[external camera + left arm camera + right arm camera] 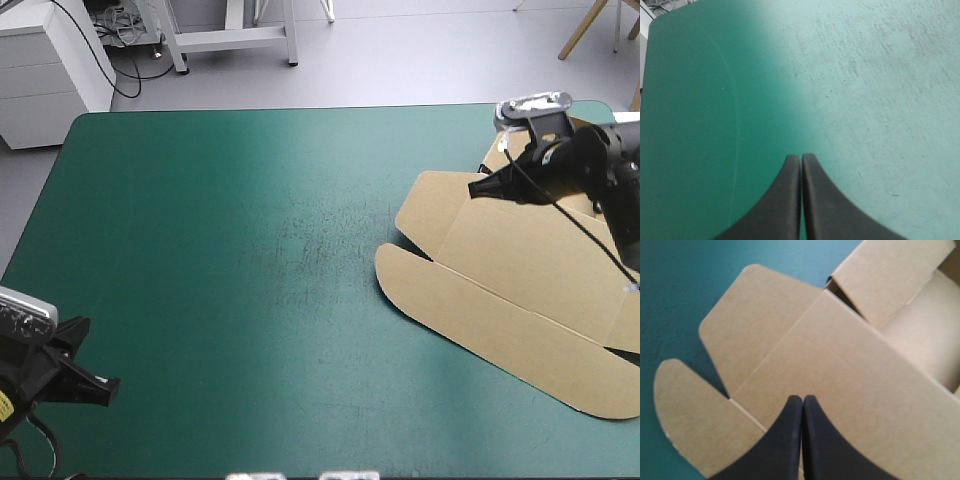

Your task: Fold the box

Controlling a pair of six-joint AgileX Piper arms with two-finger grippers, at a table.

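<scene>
Right claw (802, 397): we are seeing its black fingers pressed together in one arch, hanging over the box's (520, 275) broad middle panel; whether it is touching the board, we cannot tell.
Left claw (801, 156): we are finding it pressed together too, well apart from the box.
Box: we are watching the brown sheet lying mostly flat, rounded flaps spreading out, walls standing up at its far end.
Counter (220, 230): its teal-green cover is lying bare left of the box, which is reaching the right edge.
</scene>
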